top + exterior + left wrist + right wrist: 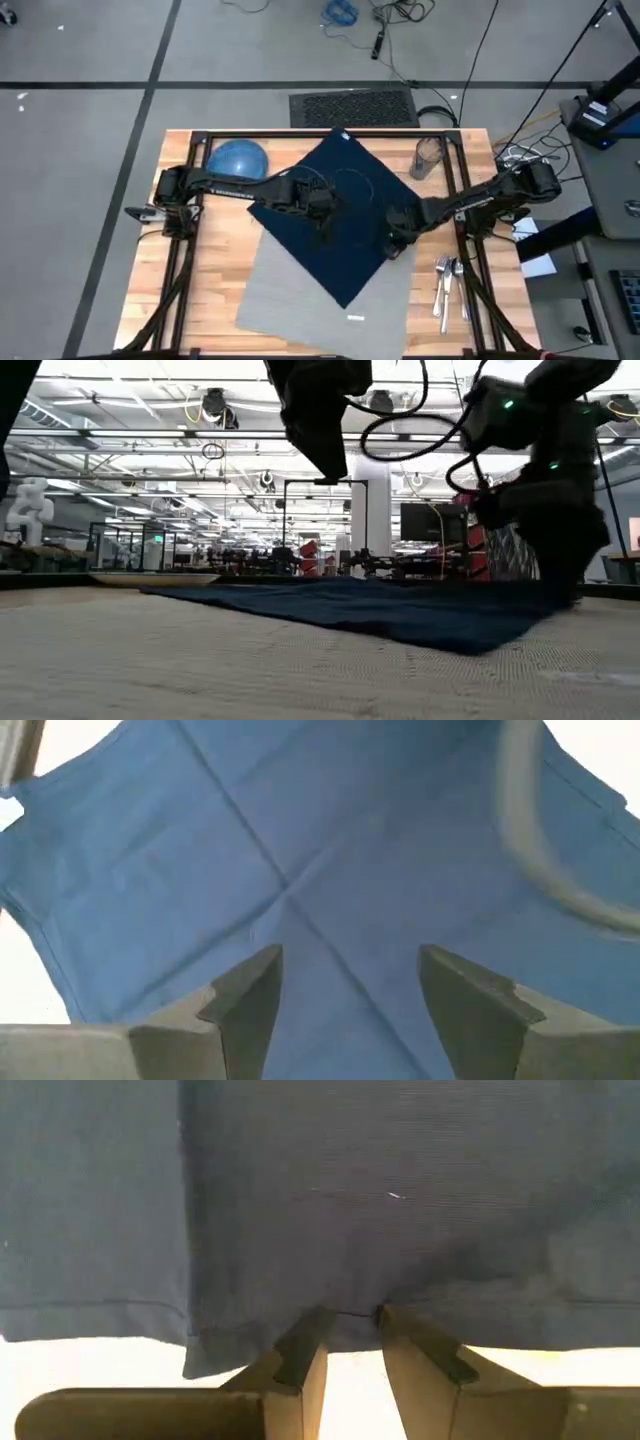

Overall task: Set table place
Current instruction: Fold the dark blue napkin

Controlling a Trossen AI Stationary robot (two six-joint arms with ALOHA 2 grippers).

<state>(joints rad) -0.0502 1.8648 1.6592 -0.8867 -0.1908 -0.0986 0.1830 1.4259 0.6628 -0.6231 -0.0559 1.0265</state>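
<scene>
Light butcher-block wooden table (215, 285) fills centre frame; we see the flat light-grey fabric placemat (290, 290) at lower centre, half under a dark navy cloth napkin (340, 225). Our left gripper (322, 212) hovers spread above it; the right gripper (393, 246) pinches its right edge.

Grey concrete floor (90, 60) with dark seam lines; black perforated mat (352, 107) beside blue coiled cable (340, 12). Low view: open hall, bright ceiling strip lights (150, 370), white column (377, 510).
</scene>
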